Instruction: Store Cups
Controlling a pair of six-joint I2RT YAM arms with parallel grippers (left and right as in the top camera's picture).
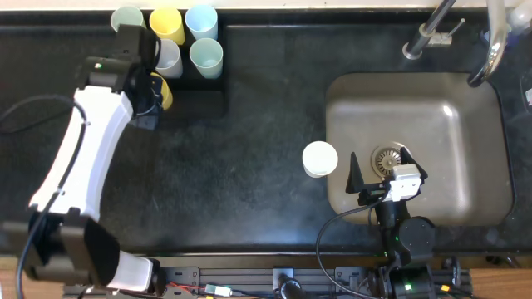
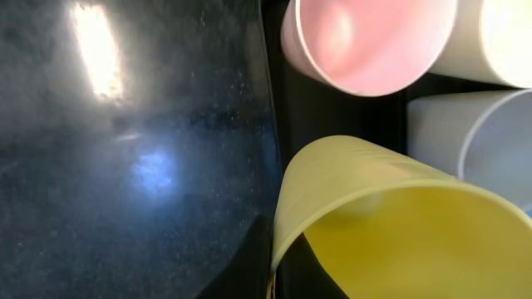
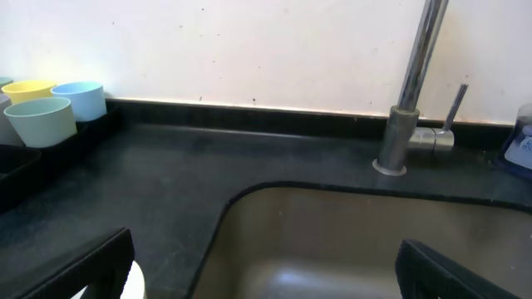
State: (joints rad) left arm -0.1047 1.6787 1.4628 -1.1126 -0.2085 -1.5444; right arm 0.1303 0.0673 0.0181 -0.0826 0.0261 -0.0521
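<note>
A black rack [image 1: 204, 101] at the counter's back left holds several upright cups: pale green [image 1: 127, 18], yellow [image 1: 166, 23], light blue [image 1: 201, 21], teal [image 1: 206, 56] and grey-white [image 1: 169, 56]. My left gripper [image 1: 155, 91] is at the rack's left side, shut on a tilted yellow cup [image 1: 164, 90] [image 2: 399, 224]. Just beyond it stand a pink cup [image 2: 366, 41] and pale cups [image 2: 478, 141]. A white cup [image 1: 319, 159] [image 3: 130, 281] stands alone on the counter by the sink's left rim. My right gripper [image 1: 386, 169] [image 3: 266, 286] hangs open over the sink, to the right of the white cup.
The steel sink [image 1: 465, 124] [image 3: 349, 241] takes up the right side, with a faucet [image 1: 428, 33] [image 3: 413, 91] behind it. Dark counter [image 1: 249, 166] lies between the rack and the sink. The rack's cups [image 3: 41, 116] show far off in the right wrist view.
</note>
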